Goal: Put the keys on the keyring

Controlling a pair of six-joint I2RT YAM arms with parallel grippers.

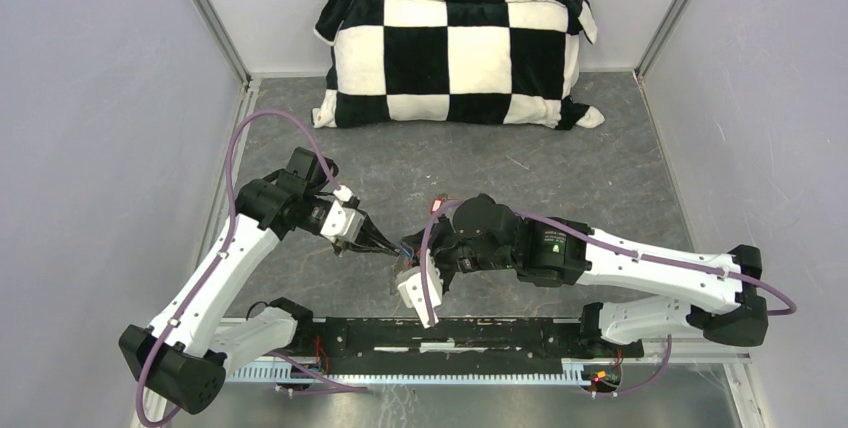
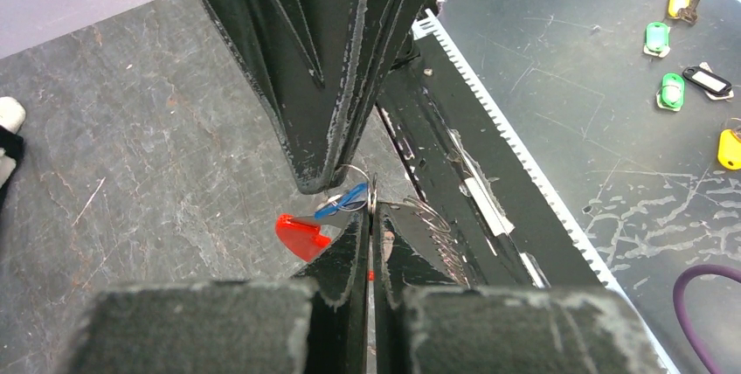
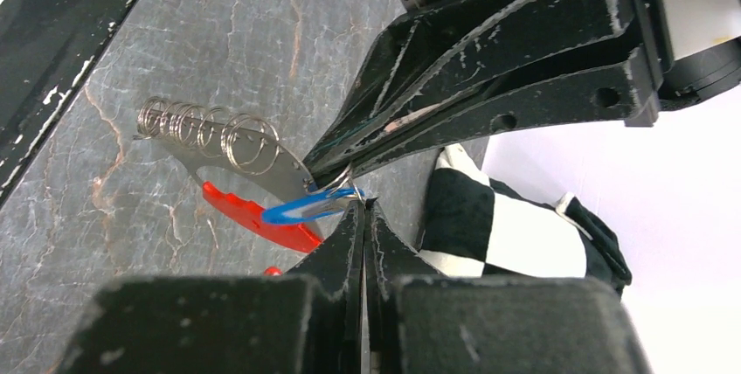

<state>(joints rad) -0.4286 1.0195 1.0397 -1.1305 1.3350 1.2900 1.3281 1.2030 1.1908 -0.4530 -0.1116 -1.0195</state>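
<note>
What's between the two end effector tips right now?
A small blue tag and a thin wire ring, right where the left end effector and right end effector meet. Both wrist views show it.

The left arm and right arm have white shells and black joints. A purple cable loops along each. A green light glows on the right arm. The tool fingers are scuffed black wedges.

Meeting tip to tip, raised and centred.
Reaching inward with left gripper and right gripper, fingers of each pressed tightly together, elbows bent.
</note>
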